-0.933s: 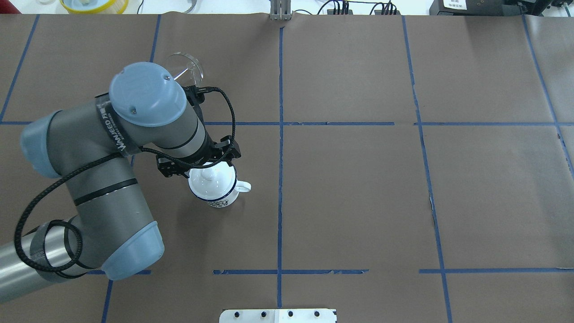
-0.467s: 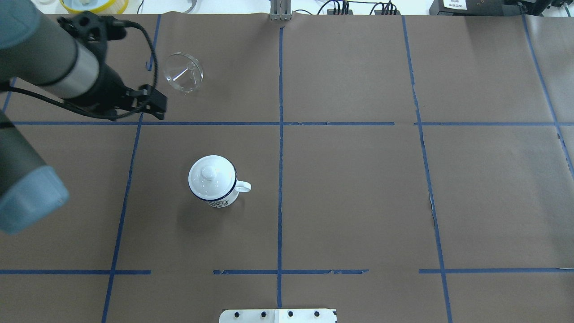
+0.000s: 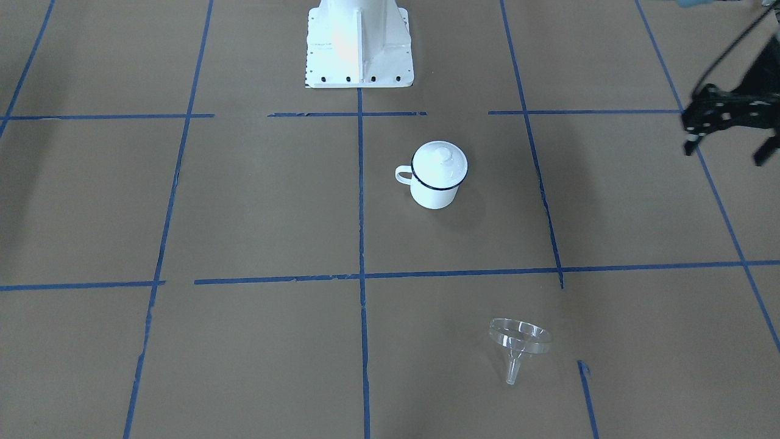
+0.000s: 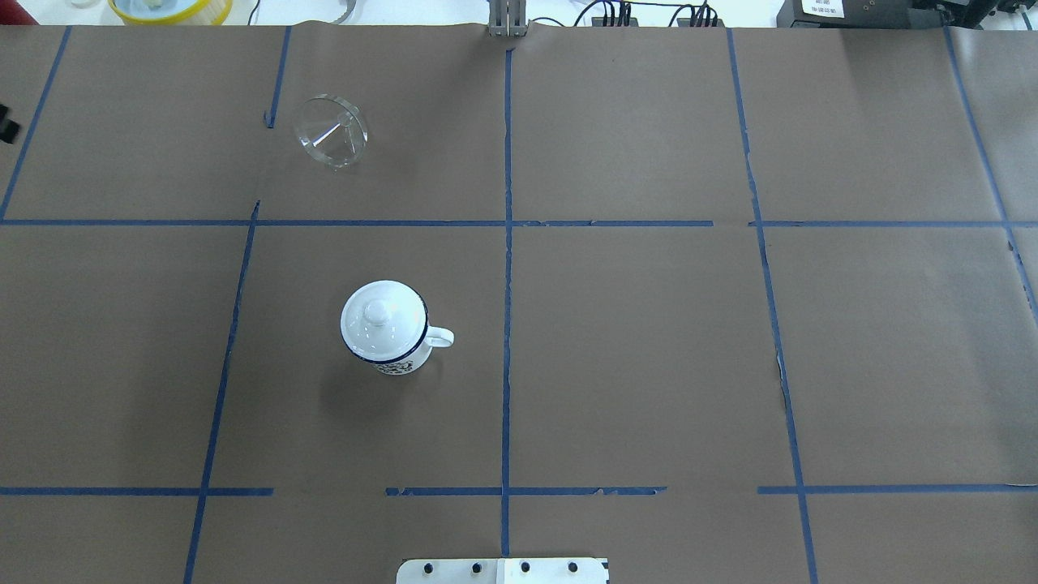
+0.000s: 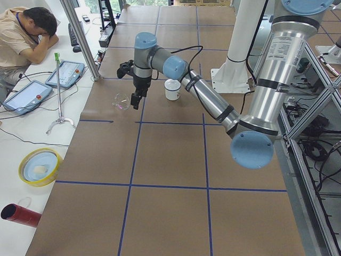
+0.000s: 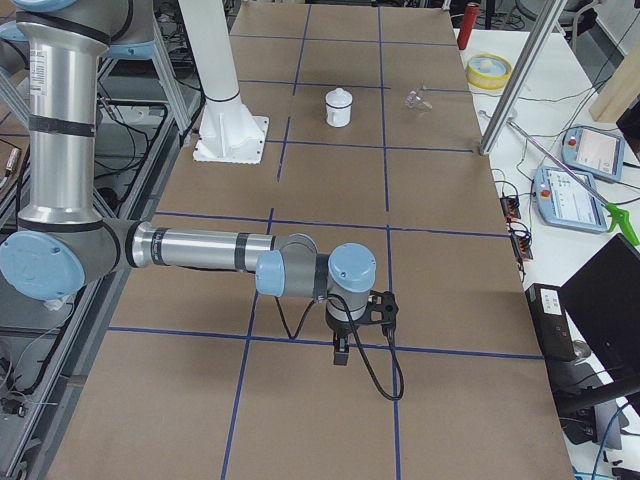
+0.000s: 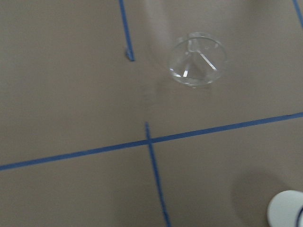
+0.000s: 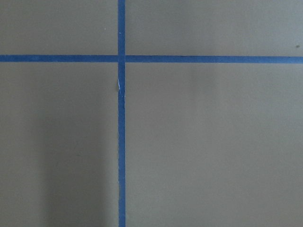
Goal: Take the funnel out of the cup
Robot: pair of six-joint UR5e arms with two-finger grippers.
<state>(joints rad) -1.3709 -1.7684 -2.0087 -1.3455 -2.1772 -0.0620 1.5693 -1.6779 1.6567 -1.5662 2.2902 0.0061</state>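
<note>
The clear funnel (image 4: 331,131) lies on its side on the brown table, far left, apart from the cup; it also shows in the front view (image 3: 520,341) and the left wrist view (image 7: 196,59). The white cup (image 4: 385,328) with a dark blue rim stands upright nearer the middle with a white domed lid on it, handle to the overhead view's right (image 3: 437,177). My left gripper (image 3: 725,152) hangs above the table's left edge, its jaws apart and empty, away from both things. My right gripper (image 6: 340,350) hangs over bare table far to the right; it is open and empty.
The robot's white base plate (image 3: 359,42) stands at the near middle edge. A yellow-rimmed bowl (image 4: 170,8) sits past the far left corner. An operator (image 5: 26,32) sits beyond the table's far side, with tablets and a red cylinder (image 5: 18,214) there.
My left arm has left the lidded cup and swung away to the far left, almost out of the overhead view. Cup, lid and funnel have not moved.
</note>
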